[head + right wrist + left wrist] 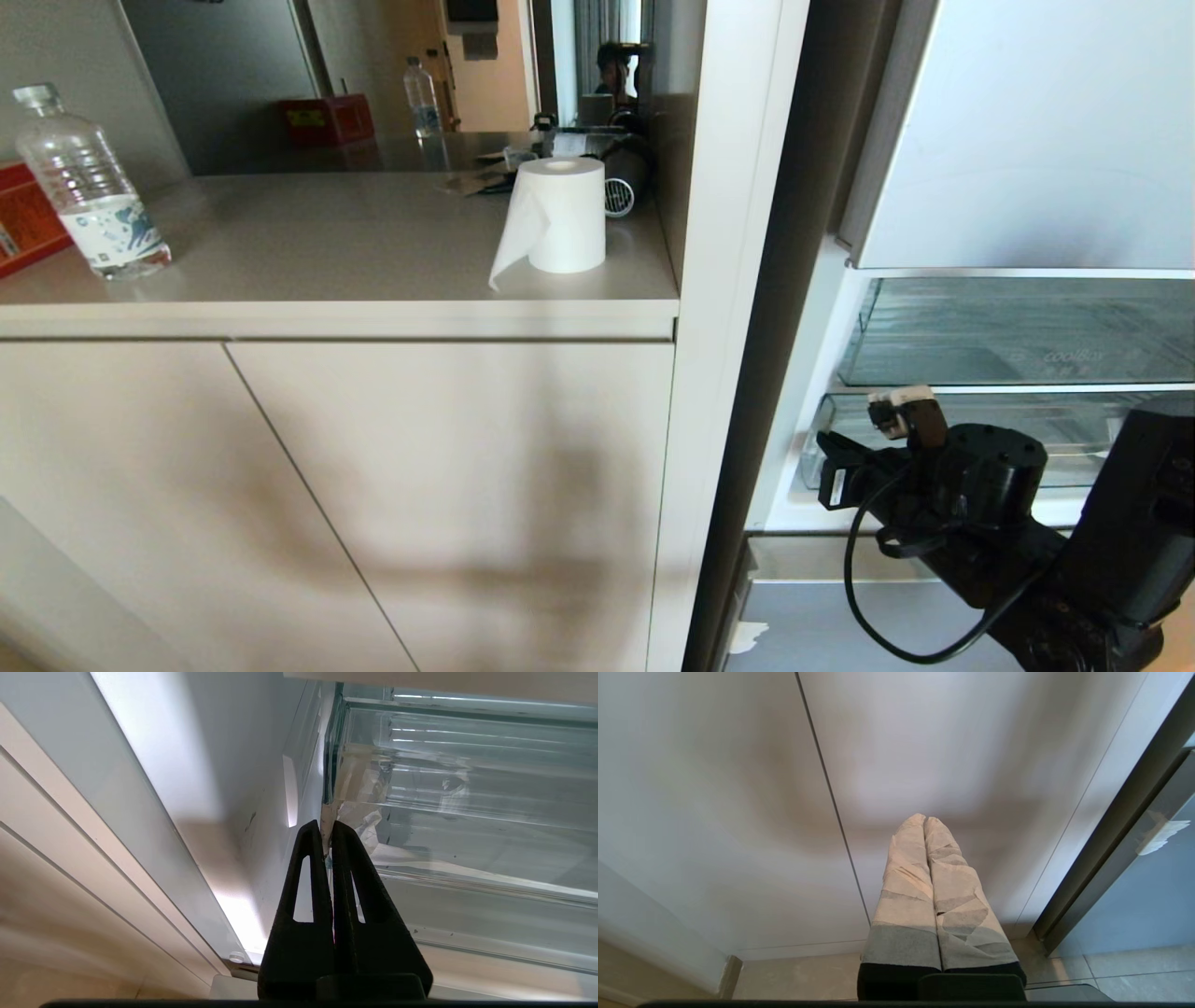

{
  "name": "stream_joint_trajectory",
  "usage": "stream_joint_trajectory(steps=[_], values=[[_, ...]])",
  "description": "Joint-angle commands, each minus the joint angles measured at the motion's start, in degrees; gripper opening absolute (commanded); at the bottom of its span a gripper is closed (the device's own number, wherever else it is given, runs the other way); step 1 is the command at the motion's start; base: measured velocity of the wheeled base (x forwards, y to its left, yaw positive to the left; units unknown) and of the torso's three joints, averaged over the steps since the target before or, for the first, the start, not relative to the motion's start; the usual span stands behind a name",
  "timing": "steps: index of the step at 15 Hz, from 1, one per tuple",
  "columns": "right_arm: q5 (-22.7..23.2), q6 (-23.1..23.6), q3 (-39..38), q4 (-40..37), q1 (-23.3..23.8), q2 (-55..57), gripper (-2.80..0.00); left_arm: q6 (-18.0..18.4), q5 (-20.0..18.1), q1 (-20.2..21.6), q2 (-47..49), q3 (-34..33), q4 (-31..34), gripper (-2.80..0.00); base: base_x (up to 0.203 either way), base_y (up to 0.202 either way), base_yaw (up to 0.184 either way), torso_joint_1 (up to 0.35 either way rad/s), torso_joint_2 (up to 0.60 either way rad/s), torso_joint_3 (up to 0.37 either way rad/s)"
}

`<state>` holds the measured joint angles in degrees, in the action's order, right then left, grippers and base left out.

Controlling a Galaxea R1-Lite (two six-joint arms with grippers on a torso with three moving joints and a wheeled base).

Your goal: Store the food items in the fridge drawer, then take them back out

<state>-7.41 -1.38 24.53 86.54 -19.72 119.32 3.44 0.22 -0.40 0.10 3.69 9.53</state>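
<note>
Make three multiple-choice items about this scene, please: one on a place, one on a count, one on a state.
1. Where is the right gripper?
A. at the taped front corner of the fridge drawer
B. above the paper roll
C. on the floor

2. How many paper rolls stand on the counter?
A. none
B. one
C. three

3. How do the left gripper's fingers stand?
A. wide open
B. closed on fruit
C. shut, holding nothing

Answers: 1 A, its tips pinch the white tape there; 2 B, a single white roll; 3 C, wrapped fingers meet before the cabinet door.
</note>
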Motion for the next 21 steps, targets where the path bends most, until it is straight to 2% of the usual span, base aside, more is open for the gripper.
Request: stream_joint_trajectory(steps=[1, 8, 13, 14, 18, 21], values=[[0.1, 0.0, -0.5, 0.4, -0.3, 0.0, -2.8, 0.0, 0.0, 0.1, 0.0, 0.0, 0.1, -2.8, 0.0, 0.0, 0.0, 0.0, 0.0, 0.0], [0.4, -2.8, -10.8, 0.4, -0.5, -7.3, -2.8, 0.1, 0.0, 0.0, 0.1, 0.0, 0.1, -2.8, 0.0, 0.0, 0.0, 0.0, 0.0, 0.0], [0.5, -4.0, -24.0, 0.1, -3.0, -17.4, -2.8, 0.0, 0.0, 0.1, 0.0, 0.0, 0.0, -2.8, 0.0, 0.0, 0.0, 0.0, 0.0, 0.0], [0.4, -4.6, -24.3, -0.6, -3.3, -19.2, 0.0, 0.0, 0.0, 0.1, 0.0, 0.0, 0.0, -2.8, 0.0, 0.0, 0.0, 0.0, 0.0, 0.0], [0.4, -4.9, -24.4, -7.8, -3.5, -30.4, 0.0, 0.0, 0.0, 0.0, 0.0, 0.0, 0.1, -2.8, 0.0, 0.0, 0.0, 0.0, 0.0, 0.0], [0.4, 0.0, -22.2, -15.9, -4.4, -39.1, 0.0, 0.0, 0.0, 0.0, 0.1, 0.0, 0.1, -2.8, 0.0, 0.0, 0.0, 0.0, 0.0, 0.0]])
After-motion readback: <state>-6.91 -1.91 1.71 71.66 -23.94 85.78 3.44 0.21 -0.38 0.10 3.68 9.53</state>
